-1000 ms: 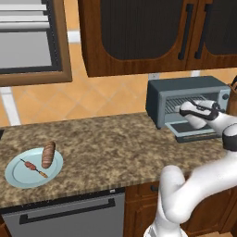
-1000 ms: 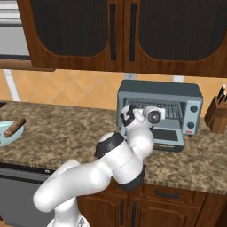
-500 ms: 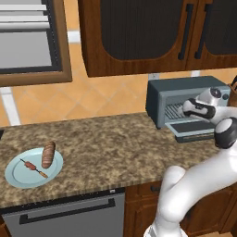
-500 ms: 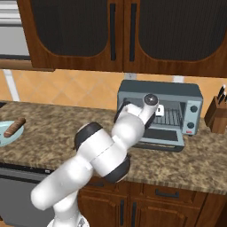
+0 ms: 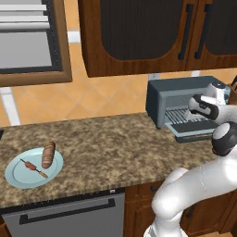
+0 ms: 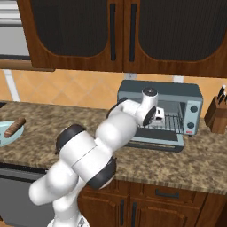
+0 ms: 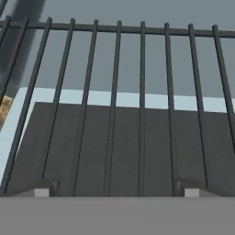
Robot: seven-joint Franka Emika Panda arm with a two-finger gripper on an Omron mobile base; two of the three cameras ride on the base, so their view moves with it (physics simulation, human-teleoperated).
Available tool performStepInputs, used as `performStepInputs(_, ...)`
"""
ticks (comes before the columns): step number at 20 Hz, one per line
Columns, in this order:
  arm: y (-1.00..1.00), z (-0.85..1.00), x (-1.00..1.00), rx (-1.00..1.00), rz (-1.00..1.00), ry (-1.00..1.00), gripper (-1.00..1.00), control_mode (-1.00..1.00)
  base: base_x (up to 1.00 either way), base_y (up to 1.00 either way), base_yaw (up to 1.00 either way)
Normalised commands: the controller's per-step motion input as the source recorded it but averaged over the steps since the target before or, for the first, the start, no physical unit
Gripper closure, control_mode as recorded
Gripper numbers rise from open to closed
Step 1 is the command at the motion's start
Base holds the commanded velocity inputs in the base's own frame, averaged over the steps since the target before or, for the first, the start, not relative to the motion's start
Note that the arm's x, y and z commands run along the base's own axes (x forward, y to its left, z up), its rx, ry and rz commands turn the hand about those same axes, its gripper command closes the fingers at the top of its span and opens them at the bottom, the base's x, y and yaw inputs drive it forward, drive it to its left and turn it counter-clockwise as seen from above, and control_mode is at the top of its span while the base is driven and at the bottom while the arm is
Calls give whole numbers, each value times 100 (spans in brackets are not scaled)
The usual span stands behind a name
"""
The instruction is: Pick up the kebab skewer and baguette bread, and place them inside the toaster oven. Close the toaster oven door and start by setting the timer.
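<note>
At the left end of the counter, the kebab skewer (image 5: 33,167) and the baguette bread (image 5: 48,154) lie side by side on a pale blue plate (image 5: 18,178); the loaf's end also shows in the right base view (image 6: 14,127). The toaster oven (image 5: 159,97) (image 6: 195,94) stands at the right with its door (image 5: 200,133) (image 6: 160,142) dropped open. My gripper (image 5: 194,111) (image 6: 159,118) (image 7: 117,188) hangs at the oven's mouth, open and holding nothing. Its fingertips (image 7: 46,187) stand wide apart over the wire rack (image 7: 142,92), with the door's dark glass (image 7: 126,147) beneath.
A knife block (image 6: 217,116) stands right of the oven. Dark wooden cabinets (image 5: 139,37) hang overhead. A dishwasher front (image 5: 69,213) sits under the counter's left part. Speckled granite counter (image 5: 106,143) stretches between plate and oven.
The hand has lifted a little and shifted right at the oven's mouth, and the elbow has swung to the left. Plate, skewer and loaf have not moved.
</note>
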Motion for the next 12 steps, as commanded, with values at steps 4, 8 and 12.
performStepInputs(4,-13,-16,-79,2,0,28,-100,-100,0,0,0)
performStepInputs(8,47,94,-88,3,0,-3,-100,-100,0,0,0)
performStepInputs(12,100,36,-86,-4,0,-10,-100,-100,0,0,0)
